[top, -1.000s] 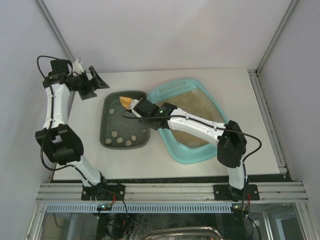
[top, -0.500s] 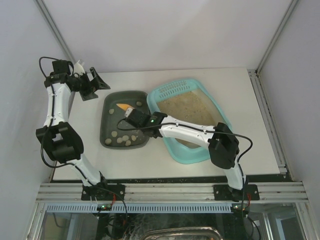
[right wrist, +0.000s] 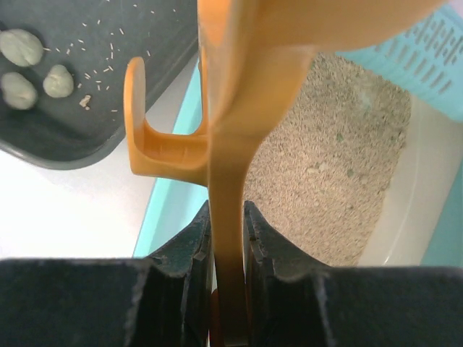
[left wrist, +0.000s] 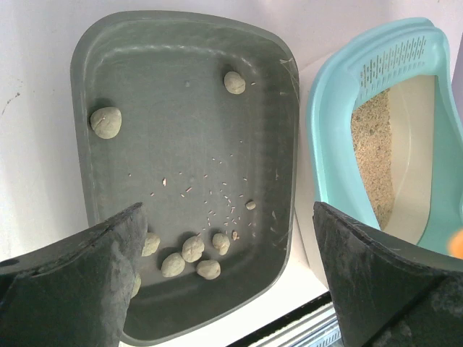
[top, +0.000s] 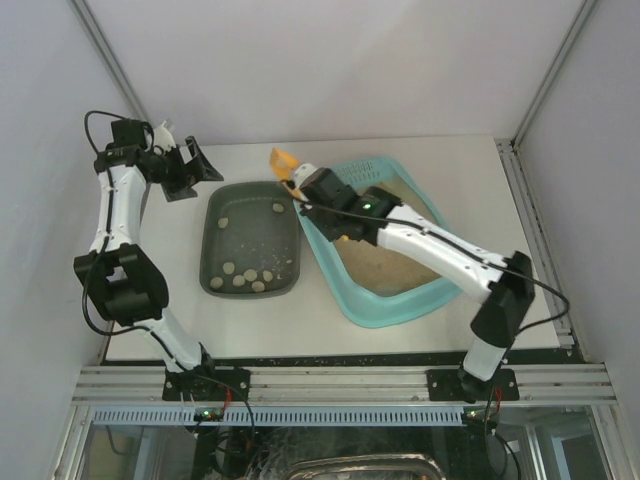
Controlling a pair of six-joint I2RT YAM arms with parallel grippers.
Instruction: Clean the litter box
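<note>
the right claw [right wrist: 228,233] is clamped tight on the flat handle of an orange scoop [top: 283,160], jaws pressed to both faces of it. the scoop's head is lifted toward 12 o'clock. whether it carries anything cannot be told.

seen from above, the litter box [top: 375,318] sits on the right half of the tabletop [top: 470,175]. its long axis runs roughly from 11 o'clock, where the slotted end is, down to 5 o'clock. the right claw hangs over the box's far-left corner, so the open litter [right wrist: 325,181] lies from it toward 5 o'clock, close below. the grey tray [top: 250,235], with pale clumps [left wrist: 192,249] gathered at its near end, lies toward 8 o'clock, just beside the box.

the left claw [top: 190,165] stands wide open with nothing in it, past the grey tray's far-left corner, well apart from the box. the right arm is plainly the nearer one. the next dip probably calls for swinging the scoop down and toward 5 o'clock, along the box's length.
</note>
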